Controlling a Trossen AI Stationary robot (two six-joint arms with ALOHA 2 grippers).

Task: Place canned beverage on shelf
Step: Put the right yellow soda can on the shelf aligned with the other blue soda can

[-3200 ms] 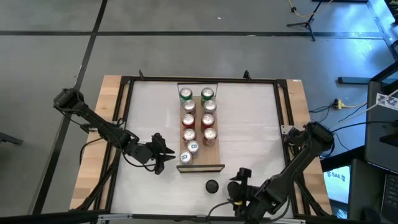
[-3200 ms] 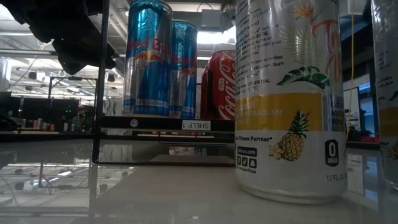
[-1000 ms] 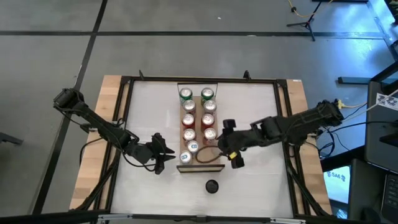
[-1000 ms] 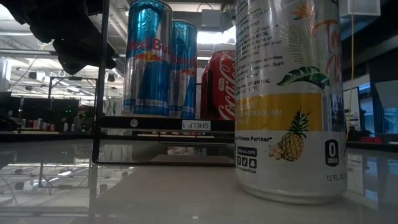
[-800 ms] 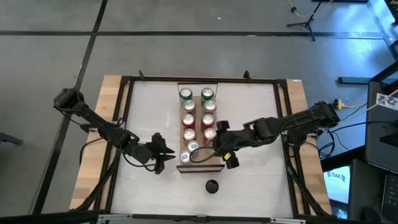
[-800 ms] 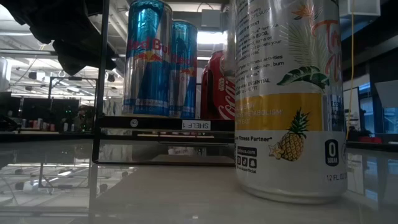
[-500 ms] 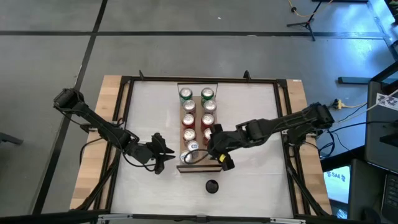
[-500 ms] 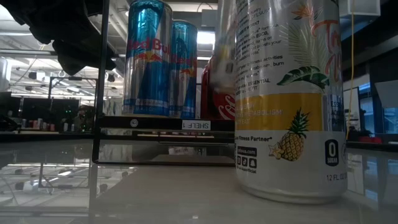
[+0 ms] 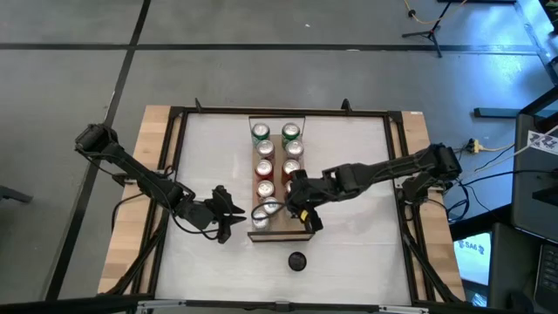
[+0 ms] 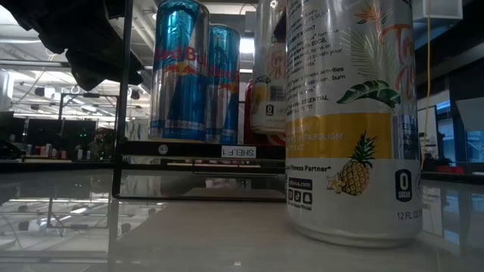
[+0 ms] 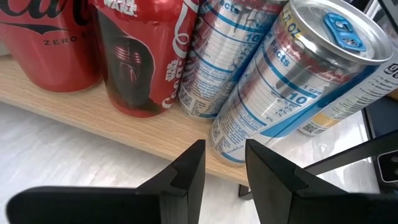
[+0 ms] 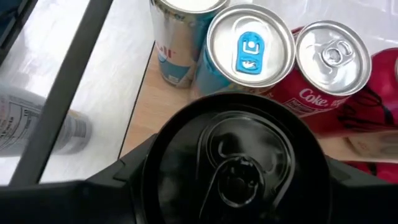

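The shelf [image 9: 283, 232] is a light-wood plank in the middle of the table, carrying two rows of upright cans. My right gripper [image 9: 295, 209] hangs over its near right end, shut on a white and yellow can with a black top [image 12: 233, 155], also in the low view [image 10: 268, 83]. Beside it stand a blue-tab can [image 12: 249, 46] and a Coke can [image 12: 336, 53]. My left gripper [image 11: 224, 163] waits mostly shut at the shelf's left edge [image 9: 228, 218], nothing between its fingers. My right gripper holds the black-topped can by its upper end, one finger [image 12: 124, 180] on each side of the rim [image 12: 158, 149]. The fingers come from above, slanting in from the table's right. The can stays upright, its bottom [image 10: 268, 132] close above the plank; whether it touches I cannot tell.
A second white can with a pineapple print [image 10: 352, 121] stands on the table just in front of the shelf's near end [image 9: 297, 260]. A black frame [image 9: 179, 157] rims the white tabletop. Free table lies to the shelf's left and right.
My right gripper has taken hold of the black-topped can and carried it toward the table's far end, to over the shelf's near right end. The can has stayed upright and has come into the low view next to the Coke can.
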